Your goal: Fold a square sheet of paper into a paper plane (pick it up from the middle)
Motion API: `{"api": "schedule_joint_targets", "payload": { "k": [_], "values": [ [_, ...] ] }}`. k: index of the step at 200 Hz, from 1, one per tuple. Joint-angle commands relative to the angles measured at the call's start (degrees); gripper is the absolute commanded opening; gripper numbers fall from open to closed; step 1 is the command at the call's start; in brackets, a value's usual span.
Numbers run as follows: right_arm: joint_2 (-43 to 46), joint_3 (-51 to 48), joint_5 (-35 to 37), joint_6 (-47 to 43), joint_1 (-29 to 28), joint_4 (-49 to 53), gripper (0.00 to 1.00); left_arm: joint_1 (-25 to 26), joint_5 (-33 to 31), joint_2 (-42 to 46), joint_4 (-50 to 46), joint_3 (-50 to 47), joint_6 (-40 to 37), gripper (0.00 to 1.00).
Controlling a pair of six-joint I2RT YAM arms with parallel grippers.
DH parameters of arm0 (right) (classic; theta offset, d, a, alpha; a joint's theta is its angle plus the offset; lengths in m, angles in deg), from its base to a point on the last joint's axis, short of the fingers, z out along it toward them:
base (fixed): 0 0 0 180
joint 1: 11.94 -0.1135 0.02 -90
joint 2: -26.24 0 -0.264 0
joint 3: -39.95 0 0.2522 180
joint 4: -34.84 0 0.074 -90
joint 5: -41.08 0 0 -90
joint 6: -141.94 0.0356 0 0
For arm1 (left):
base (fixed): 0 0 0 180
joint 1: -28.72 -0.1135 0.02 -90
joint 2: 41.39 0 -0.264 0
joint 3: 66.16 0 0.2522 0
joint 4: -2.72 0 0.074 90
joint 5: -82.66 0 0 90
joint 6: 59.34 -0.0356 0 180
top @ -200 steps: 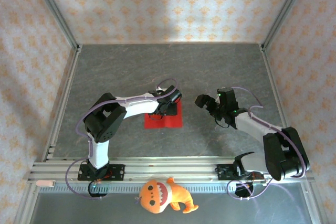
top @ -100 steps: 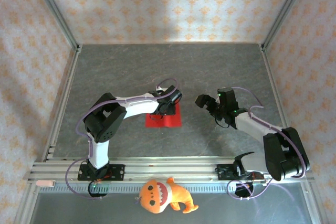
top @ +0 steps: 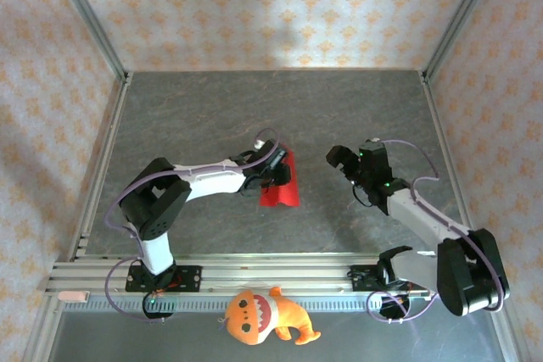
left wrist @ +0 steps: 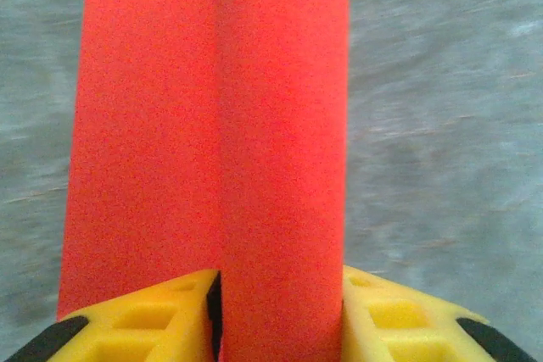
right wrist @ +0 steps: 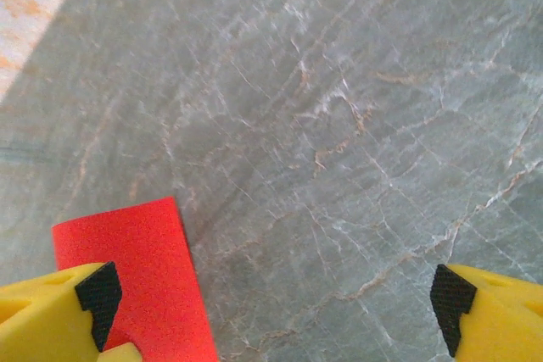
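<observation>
— Two arms reach inward over the grey table (top: pixel 212 108). How is the left one posed?
— Stretched low to the right, the left gripper (top: pixel 273 172) pinches the square sheet of paper (top: pixel 282 186) near the table's centre, with a ridge standing between its fingers (left wrist: pixel 161 320).
— And the right?
— Bent inward, the right gripper (top: pixel 338 158) gapes wide near the sheet, apart from it. An orange plush toy (top: pixel 259 315) sits beyond the near rail.

Bright even light, left wrist view blurred
</observation>
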Motion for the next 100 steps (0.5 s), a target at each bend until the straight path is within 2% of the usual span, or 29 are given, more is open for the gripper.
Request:
{"api": "schedule_joint_targets", "payload": {
  "k": [1,45,78,100],
  "values": [
    [3.7,-2.3,1.4,-1.2,1.0,-2.1,0.95,0.3,8.1,3.0,13.1,-2.5,3.9,0.37],
    [9.9,-5.5,-1.7,0.1,2.1,-6.5,0.91,0.1,18.9,2.5,28.3,-6.9,9.7,0.37],
    [9.3,-5.5,-9.0,0.4,2.6,-9.4,0.9,-0.5,22.3,3.0,40.0,-12.3,15.5,0.36],
    [6.9,-4.8,-13.1,1.3,2.6,-11.0,0.88,-1.3,22.7,2.7,41.7,-14.4,16.6,0.38]
  ]
}}
